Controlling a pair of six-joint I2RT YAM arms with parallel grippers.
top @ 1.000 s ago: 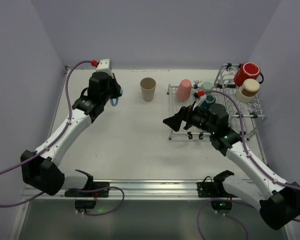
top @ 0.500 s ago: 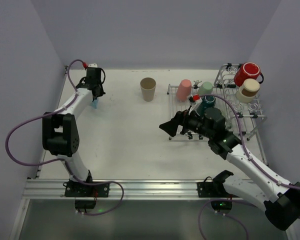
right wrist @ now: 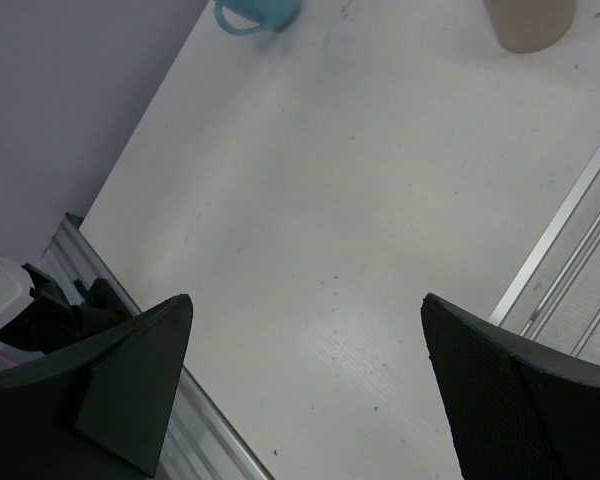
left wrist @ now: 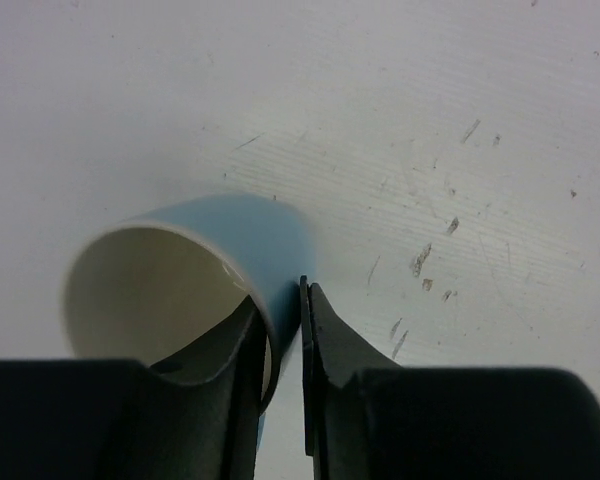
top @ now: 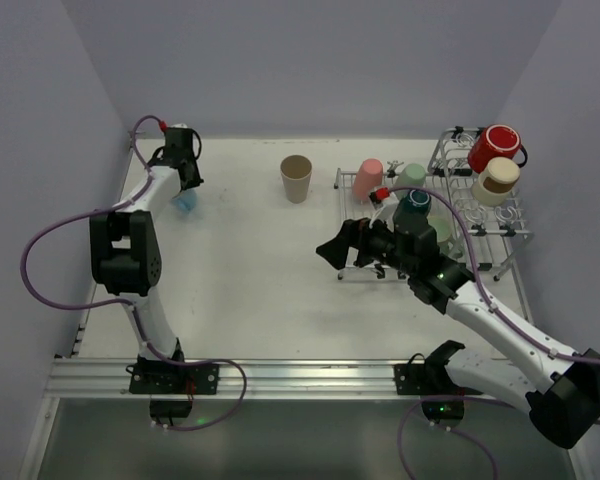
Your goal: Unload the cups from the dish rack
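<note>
Two are off the dish rack [top: 488, 252]: the beige cup [top: 296, 178] stands near its left side, and our left gripper [left wrist: 280, 300] pinches the wall of the light blue cup [left wrist: 245, 228], well left of it. Six more remain on the rack, we judge; our right gripper [right wrist: 305, 305] hangs spread beside its left edge.

No readable text, label, brand, number or sign: cups [top: 296, 178], rack [top: 485, 245], table [top: 260, 260] all unmarked.

Spread pincer [right wrist: 307, 298] over table [right wrist: 310, 200]; blue cup [right wrist: 258, 12], perhaps handled, beyond.
</note>
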